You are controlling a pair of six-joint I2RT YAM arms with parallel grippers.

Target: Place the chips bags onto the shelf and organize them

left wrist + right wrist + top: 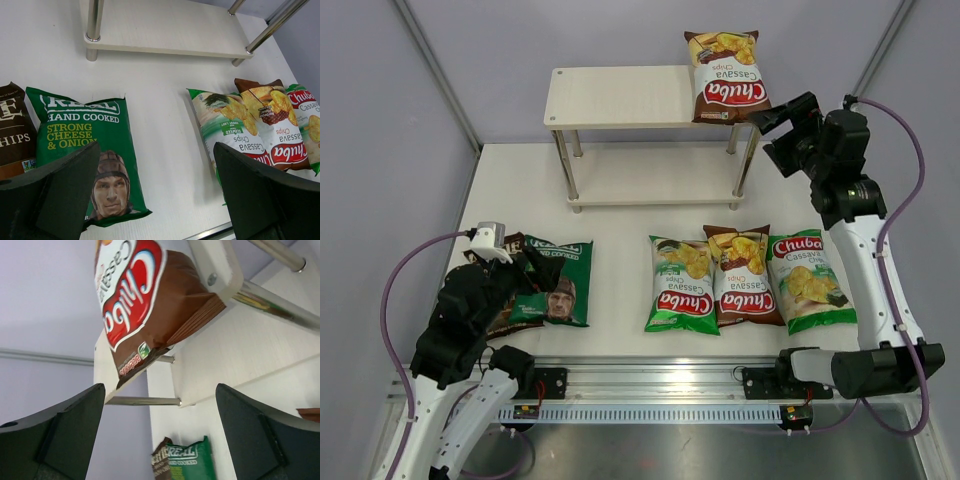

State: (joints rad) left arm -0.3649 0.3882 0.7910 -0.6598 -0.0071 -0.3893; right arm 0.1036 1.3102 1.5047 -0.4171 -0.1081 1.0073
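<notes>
Right claw gapes wide and empty at 2 o'clock, just beside a brown-red Chuba bag on the shelf top board. Left claw, wide and empty, hovers over the green face bag at 8 o'clock on the desk.

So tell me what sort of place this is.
Most likely a robotics lab work cell, not a shop. Two robot arms are bolted to a rail at the edge of a white table, plain panel walls close it in, and a small shelf holds one chips bag.
</notes>
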